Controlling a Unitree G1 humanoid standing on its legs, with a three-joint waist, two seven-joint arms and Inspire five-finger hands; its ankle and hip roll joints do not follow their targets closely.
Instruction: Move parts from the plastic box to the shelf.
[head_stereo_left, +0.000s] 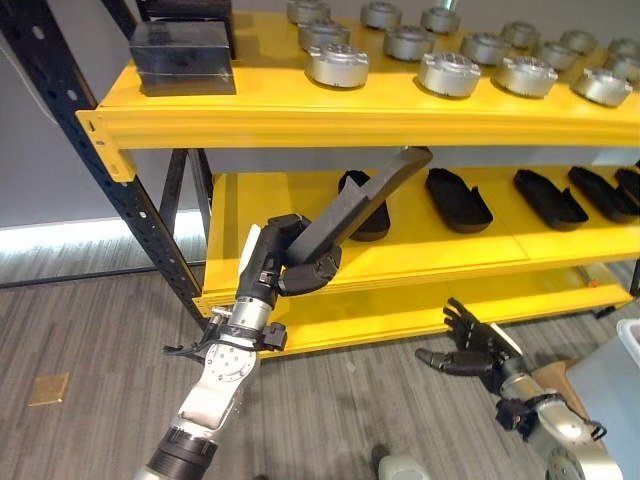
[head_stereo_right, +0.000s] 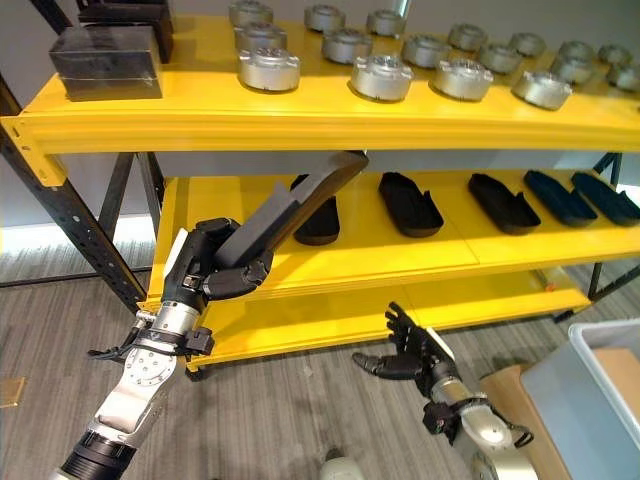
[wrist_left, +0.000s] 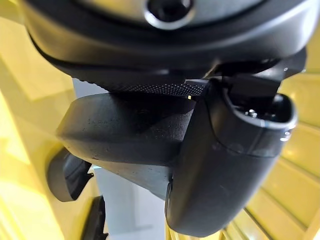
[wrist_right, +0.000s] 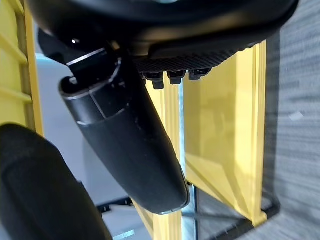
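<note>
Placing looks like the step now: the left robot hand (head_stereo_left: 290, 262), at centre left of the frame, has its fingers curled round a long dark grey plastic part (head_stereo_left: 358, 200). The part tilts up toward the middle board of the yellow metal shelf (head_stereo_left: 300, 125), just by a black tray-shaped part (head_stereo_left: 364, 205) lying there. Next, I think, it must tip flat and slide into the free spot. The right robot hand (head_stereo_left: 470, 345), at lower right, hangs wide with nothing in it. No writing can be read.
</note>
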